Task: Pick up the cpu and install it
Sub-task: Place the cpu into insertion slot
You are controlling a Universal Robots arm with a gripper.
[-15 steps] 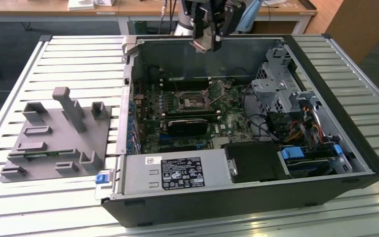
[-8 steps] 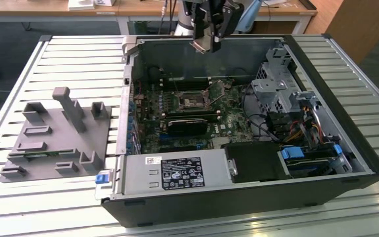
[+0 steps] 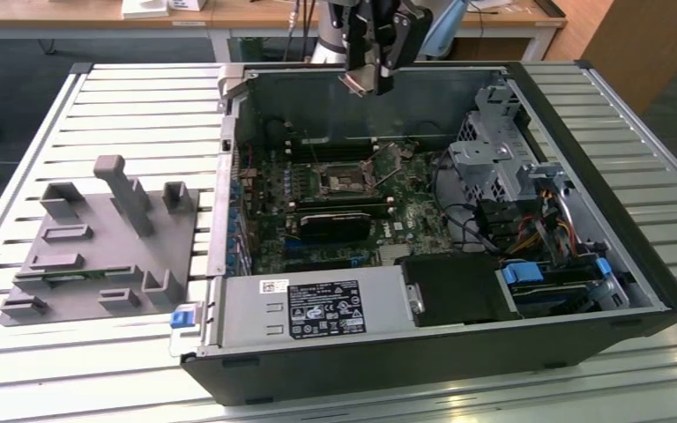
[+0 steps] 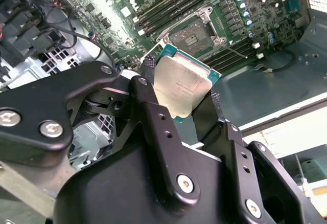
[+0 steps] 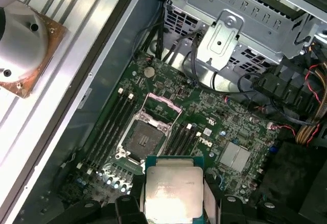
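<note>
A: Metal slats form the tabletop [image 3: 103, 106], with the open computer case [image 3: 433, 374] lying toward the exterior view's right edge. Where's the cpu [image 4: 181, 88]?
B: Clenched edgewise in the claw [image 3: 368, 84], lid upward, likely to leave its underside free. It hangs above the motherboard [image 3: 315, 207], near the open socket [image 5: 143, 139].
A: Any writing?
B: A white label [image 3: 327, 315] on the power supply [image 3: 250, 308]; its print is unreadable.

- Bright, even light falls on the slatted table [image 3: 138, 97] in the exterior view; its metal slats shine pale, almost white along the near edge;
- the open computer case [image 3: 315, 110] is dimmer inside; its walls shade the motherboard [image 3: 274, 189];
- glare whitens the cpu [image 5: 173, 185] top in both wrist views; my fingers [image 4: 156, 129] around it show as dark, near-black shapes.
</note>
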